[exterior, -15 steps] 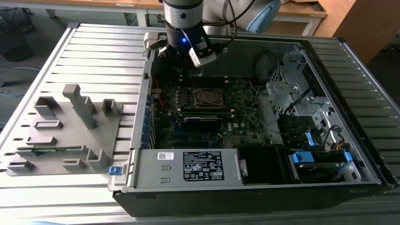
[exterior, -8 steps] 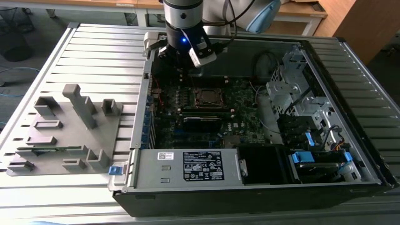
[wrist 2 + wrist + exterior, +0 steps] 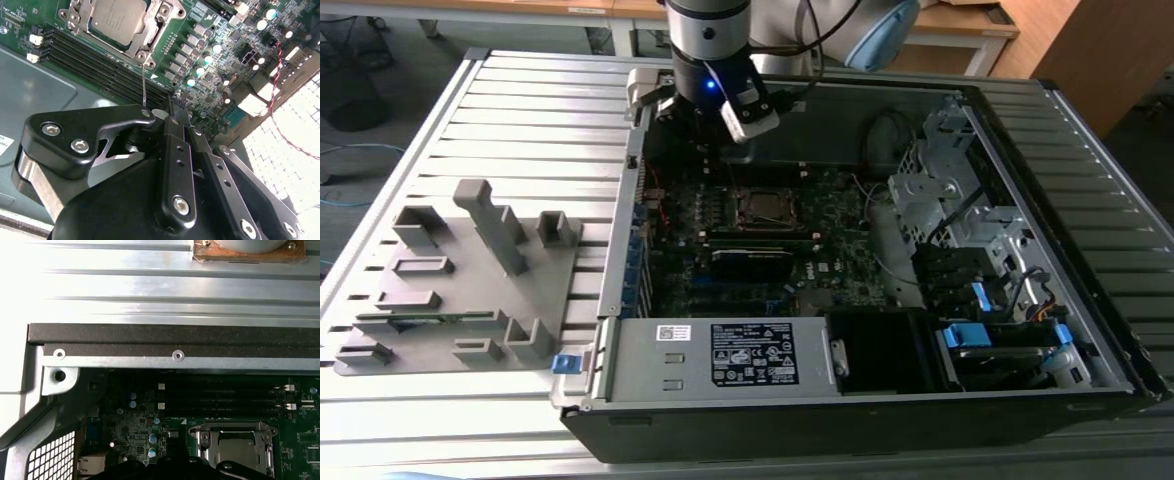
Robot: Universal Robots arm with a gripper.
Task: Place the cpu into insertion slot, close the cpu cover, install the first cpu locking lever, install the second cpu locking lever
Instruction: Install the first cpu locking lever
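While the claw (image 3: 174, 102) hovers, cpu (image 3: 119, 16) lies (socketed) nearby.

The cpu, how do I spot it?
Look in the open black computer case, at the green motherboard. Near its middle sits the silver cpu cover; the cpu is the flat dull-grey square in its window, unlike the long black slots beside it.

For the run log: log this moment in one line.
cpu: seated in insertion slot | cpu cover: down | gripper: over motherboard near slot

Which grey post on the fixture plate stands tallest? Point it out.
The wide-topped post in the fixture plate's far middle; the shorter post beside it and the other blocks end well below its top.
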